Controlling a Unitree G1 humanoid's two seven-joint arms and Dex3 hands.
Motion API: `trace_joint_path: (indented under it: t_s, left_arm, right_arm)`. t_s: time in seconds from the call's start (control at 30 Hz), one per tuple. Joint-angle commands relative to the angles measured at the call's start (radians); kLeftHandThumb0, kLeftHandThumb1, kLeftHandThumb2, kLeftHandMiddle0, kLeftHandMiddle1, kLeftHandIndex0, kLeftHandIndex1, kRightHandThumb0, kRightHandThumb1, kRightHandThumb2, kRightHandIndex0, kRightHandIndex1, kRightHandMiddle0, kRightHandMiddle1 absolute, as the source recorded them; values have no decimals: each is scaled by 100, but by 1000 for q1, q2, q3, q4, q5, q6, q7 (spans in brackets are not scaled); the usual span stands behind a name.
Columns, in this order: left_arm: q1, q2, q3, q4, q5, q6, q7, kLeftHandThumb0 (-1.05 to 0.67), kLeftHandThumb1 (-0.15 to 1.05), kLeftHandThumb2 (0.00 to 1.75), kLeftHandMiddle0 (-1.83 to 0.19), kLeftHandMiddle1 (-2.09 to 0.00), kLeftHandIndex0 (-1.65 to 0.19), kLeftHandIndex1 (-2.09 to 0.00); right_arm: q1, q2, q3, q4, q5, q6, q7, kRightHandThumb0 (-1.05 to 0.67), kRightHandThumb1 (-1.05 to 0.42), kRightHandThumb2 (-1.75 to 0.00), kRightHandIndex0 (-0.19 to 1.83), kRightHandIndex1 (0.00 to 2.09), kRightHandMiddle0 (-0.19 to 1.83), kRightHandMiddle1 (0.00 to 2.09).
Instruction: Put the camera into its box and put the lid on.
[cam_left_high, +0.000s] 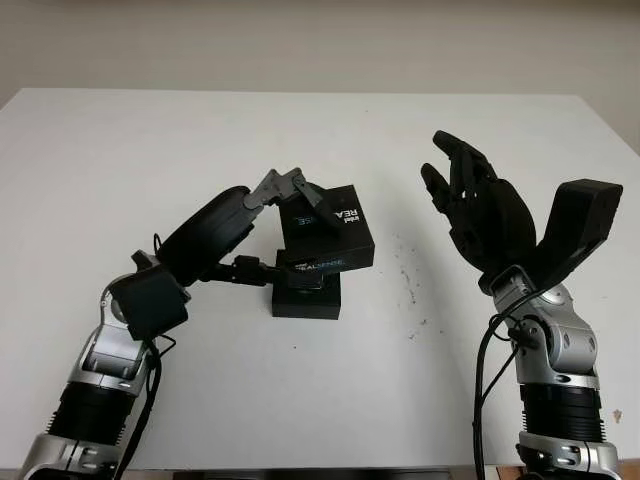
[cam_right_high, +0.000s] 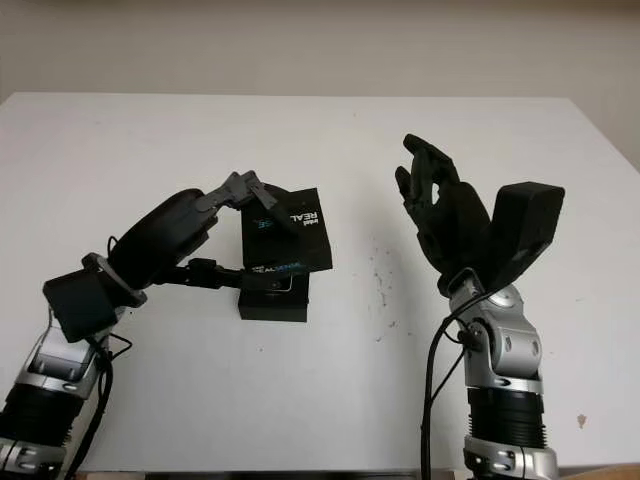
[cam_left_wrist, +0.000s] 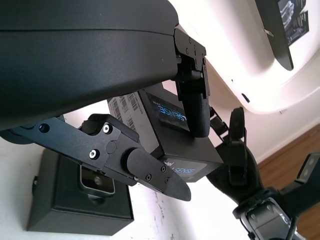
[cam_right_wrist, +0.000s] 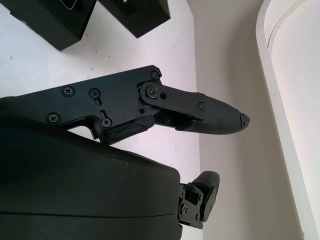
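While left hand (cam_left_high: 268, 215) grips lid (cam_left_high: 327, 228) | above box (cam_left_high: 306, 295)

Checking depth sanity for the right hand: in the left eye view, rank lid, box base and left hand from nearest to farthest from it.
1. Lid, mid-table, held in the left hand's fingers.
2. Box base, under the lid, nearer the robot.
3. Left hand, far side of both.

Right hand open, raised at right.

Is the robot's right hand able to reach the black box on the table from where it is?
Probably yes. The right hand is open and raised off to the side, with bare table between it and the box. But the left hand holds the lid right over the box, crowding its top.
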Motion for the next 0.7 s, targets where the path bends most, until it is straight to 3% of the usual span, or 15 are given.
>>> trace_joint_path:
  t_s: [0.0,0.3,0.67]
  left_arm:
    - [-20,-1,-8,9,7,-11,-9,-31,105,8,-31,-193,-35,-161]
    - [-21,9,-16,26,29,-26,-20,-32,105,11,-32,-205,-35,-166]
    - [-19,38,-12,20,15,-10,-61,-30,105,14,-32,-204,-38,-169]
  right_arm:
    - [-8,-1,-9,7,3,-8,0,-63,-105,-60,12,9,-19,80]
    - [-10,1,-12,7,10,0,-9,-61,-105,-59,14,10,-19,82]
    - [-7,-1,-9,7,11,5,-10,-62,-105,-59,13,9,-19,78]
